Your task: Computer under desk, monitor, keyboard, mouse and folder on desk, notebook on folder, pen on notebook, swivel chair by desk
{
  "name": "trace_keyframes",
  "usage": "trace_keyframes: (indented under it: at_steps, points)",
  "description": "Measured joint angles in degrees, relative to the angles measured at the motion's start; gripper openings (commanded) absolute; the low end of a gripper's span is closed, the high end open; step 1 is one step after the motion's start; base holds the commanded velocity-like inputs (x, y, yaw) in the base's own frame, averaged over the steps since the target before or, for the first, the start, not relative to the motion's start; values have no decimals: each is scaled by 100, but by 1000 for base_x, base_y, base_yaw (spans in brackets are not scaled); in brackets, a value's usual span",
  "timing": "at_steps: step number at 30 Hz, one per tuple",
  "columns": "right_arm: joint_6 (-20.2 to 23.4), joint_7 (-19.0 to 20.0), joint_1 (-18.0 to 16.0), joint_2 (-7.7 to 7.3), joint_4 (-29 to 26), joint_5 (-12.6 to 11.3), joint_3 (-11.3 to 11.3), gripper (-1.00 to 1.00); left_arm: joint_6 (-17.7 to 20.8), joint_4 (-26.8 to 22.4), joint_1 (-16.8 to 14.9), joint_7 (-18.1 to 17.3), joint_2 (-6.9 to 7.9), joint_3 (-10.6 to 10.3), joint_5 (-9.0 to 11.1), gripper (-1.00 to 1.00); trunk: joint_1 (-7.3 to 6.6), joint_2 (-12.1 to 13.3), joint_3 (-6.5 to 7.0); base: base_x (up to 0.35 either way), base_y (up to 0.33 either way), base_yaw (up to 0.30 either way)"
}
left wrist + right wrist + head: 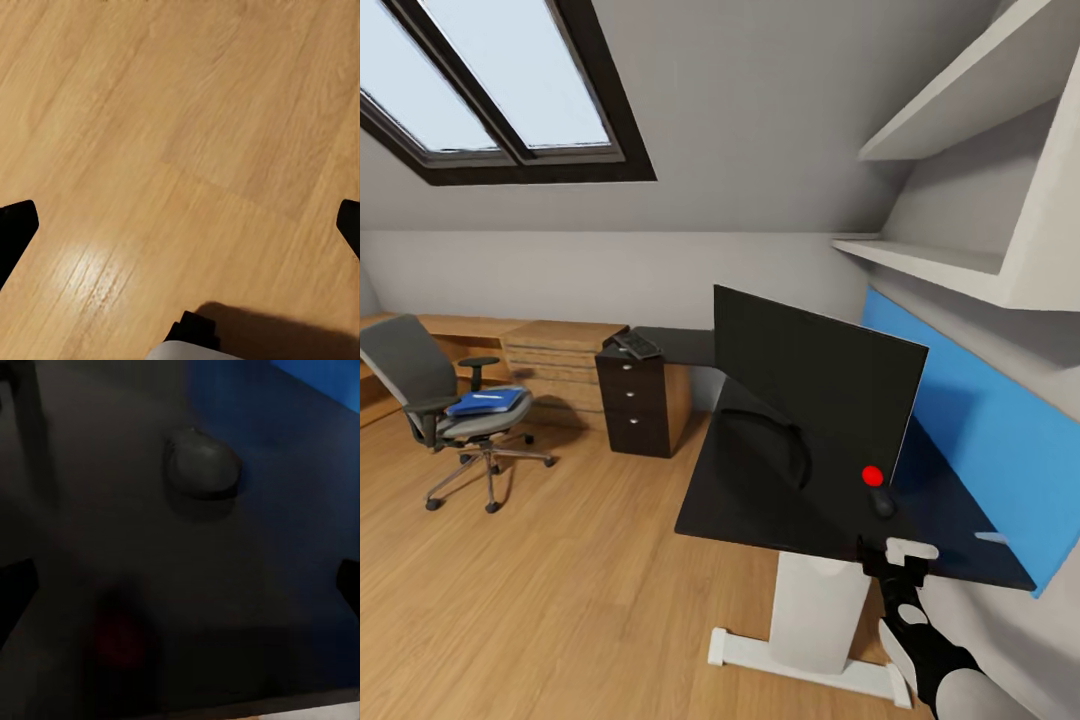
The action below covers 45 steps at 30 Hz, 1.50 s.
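Note:
The black monitor (815, 385) stands on the black desk (750, 500), its dark screen facing me. A dark mouse (881, 503) (201, 471) lies on the desk by the monitor's near corner. My right gripper (897, 560) (180, 592) hovers open just above the desk's front edge, a short way before the mouse. The keyboard (635, 345) rests on a dark drawer cabinet (643, 400) at the back. A blue folder (488, 402) lies on the grey swivel chair (435, 400) at the left. My left gripper (180, 225) hangs open over bare wooden floor (187, 112).
A red spot (872, 475) glows on the desk beside the mouse. The desk stands on a white leg (820, 610) against a blue wall panel (980, 440). Shelves (960, 260) jut out above it. Wooden drawers (555, 365) line the back wall.

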Motion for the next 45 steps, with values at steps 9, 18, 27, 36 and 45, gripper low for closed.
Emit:
trace_keyframes:
  at_steps: [9, 18, 27, 36, 45]
  points:
    - [12, 5, 0, -71, 26, -8, -4, 100, -6, -1, 0, 0, 2, 0, 0, 100, 1, 0, 0, 40, 0, 0]
    - [65, 16, -49, -161, 381, -18, -6, 100, -6, -4, 0, 0, 0, 0, 0, 100, 1, 0, 0, 2, 0, 0]
    - [316, 55, -273, -187, 602, -22, -1, 100, -16, -8, 0, 0, -1, -3, -6, 100, 1, -1, 1, 0, 0, 0]
    - [308, 52, -292, -188, 633, -19, -3, 100, -131, -52, 0, -2, -3, -4, 4, 100, 1, -1, 1, 0, 0, 0]
    - [14, 228, -304, -119, 690, -156, -64, 100, -177, -28, 0, 35, -42, 6, 12, 100, 1, 0, 1, 0, 0, 0]
